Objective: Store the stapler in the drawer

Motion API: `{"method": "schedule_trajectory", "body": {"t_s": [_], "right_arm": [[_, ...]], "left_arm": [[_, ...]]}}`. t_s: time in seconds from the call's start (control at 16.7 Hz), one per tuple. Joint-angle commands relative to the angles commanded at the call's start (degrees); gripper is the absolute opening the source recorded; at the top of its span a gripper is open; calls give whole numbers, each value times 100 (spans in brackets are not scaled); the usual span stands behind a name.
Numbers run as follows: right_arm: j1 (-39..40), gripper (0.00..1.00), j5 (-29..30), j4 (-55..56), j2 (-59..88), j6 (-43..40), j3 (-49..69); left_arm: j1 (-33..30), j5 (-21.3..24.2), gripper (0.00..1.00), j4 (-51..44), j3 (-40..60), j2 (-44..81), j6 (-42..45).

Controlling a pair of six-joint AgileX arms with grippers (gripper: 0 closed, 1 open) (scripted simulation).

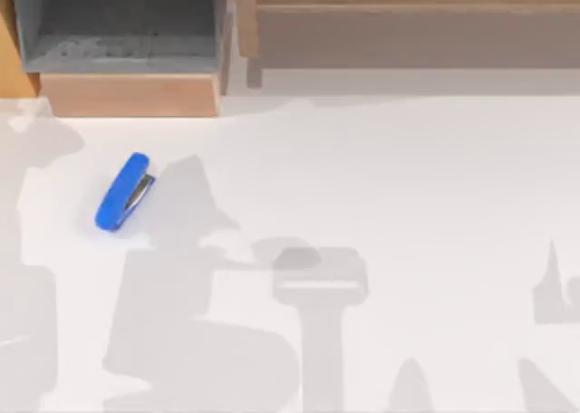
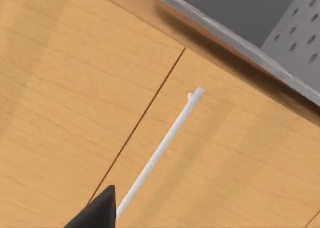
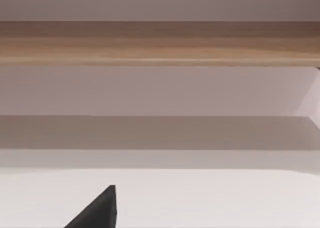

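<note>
**Stapler loose on surface, drawer already open**

White surface (image 1: 381,177), wooden furniture along the far edge. Drawer (image 1: 127,94) pulled out at far left, grey inside bare. Stapler (image 1: 125,192) lies flat at left, just in front of the drawer, long axis diagonal, one end toward the drawer, the other toward the near-left. Left end effector (image 2: 100,210) faces a wood panel by a white handle (image 2: 160,150); grip state unclear. Left arm looks nearer. Right end effector (image 3: 97,210) faces a shelf; unclear too.

White tabletop with wooden furniture along its far edge

A pale white table (image 1: 381,177) is carrying soft grey shadows toward 6 o'clock, while a light tan wooden shelf unit (image 1: 408,24) is running along 12 to 2 o'clock; a wood-grain cabinet front (image 2: 75,113) is bearing a thin white handle (image 2: 160,148).
</note>
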Motion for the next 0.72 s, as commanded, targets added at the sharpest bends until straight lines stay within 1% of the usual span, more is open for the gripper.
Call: {"method": "schedule_trajectory", "body": {"t_s": [0.24, 0.42, 0.6, 0.72], "right_arm": [[0, 100, 0, 0, 0, 0, 0], [0, 100, 0, 0, 0, 0, 0], [0, 100, 0, 0, 0, 0, 0], [0, 100, 0, 0, 0, 0, 0]], "left_arm": [[401, 358, 100, 1050, 990, 1979, 1387], [641, 573, 100, 1679, 1584, 3192, 2225], [802, 717, 100, 2102, 1983, 4024, 2790], [861, 769, 100, 2256, 2129, 4329, 2995]]}}
